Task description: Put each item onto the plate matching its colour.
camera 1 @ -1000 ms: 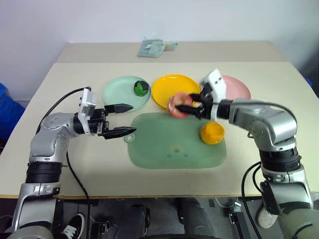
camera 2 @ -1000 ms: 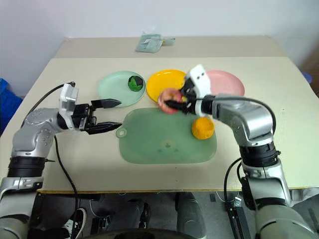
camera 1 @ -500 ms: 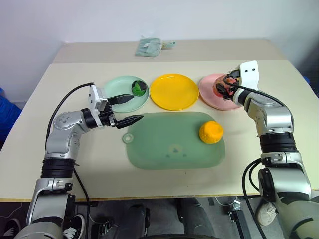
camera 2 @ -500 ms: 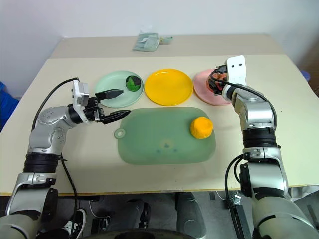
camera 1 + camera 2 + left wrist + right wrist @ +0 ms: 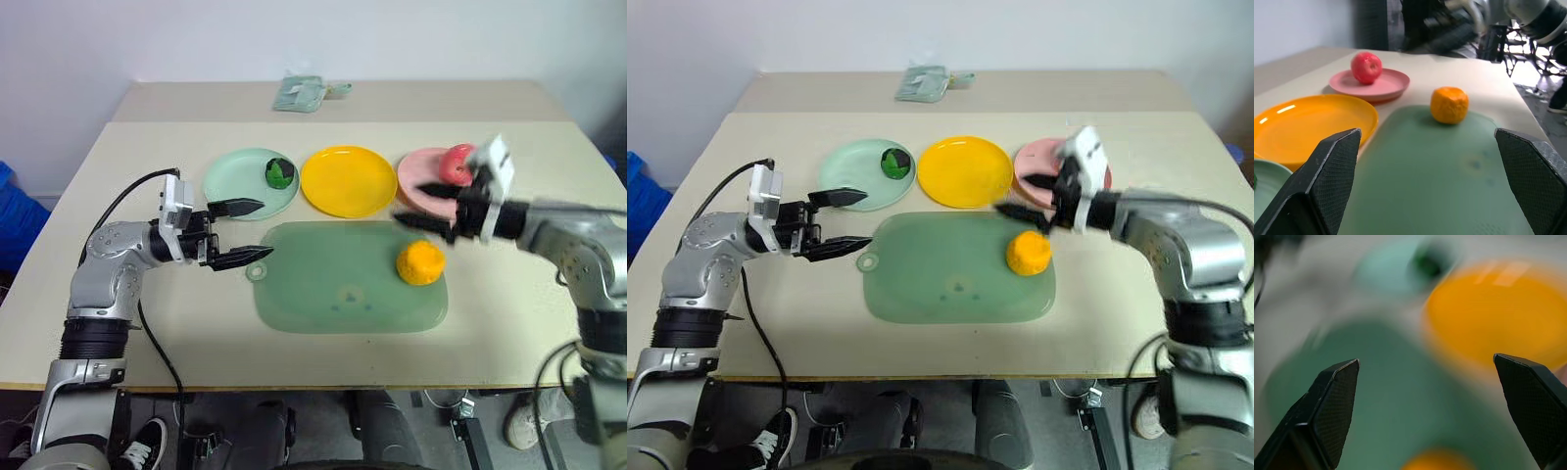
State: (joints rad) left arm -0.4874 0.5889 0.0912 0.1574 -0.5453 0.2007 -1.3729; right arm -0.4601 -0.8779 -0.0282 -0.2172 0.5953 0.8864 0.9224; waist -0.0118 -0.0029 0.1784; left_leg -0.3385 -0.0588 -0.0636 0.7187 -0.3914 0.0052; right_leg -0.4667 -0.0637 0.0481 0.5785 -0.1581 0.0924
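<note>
nearest me, the green mat (image 5: 348, 279) carries the orange fruit (image 5: 419, 262) near its right end. my left gripper (image 5: 238, 233) hangs over the mat's left corner, jaws spread and empty. my right gripper (image 5: 423, 207) hovers just beyond the orange fruit, jaws wide apart, holding nothing. farther off sit three plates in a row: the mint plate (image 5: 235, 181) with the dark green fruit (image 5: 279, 173), the bare yellow plate (image 5: 348, 180), and the pink plate (image 5: 423, 172) with the pink fruit (image 5: 456, 163). a folded cloth (image 5: 304, 93) lies at the far edge.
</note>
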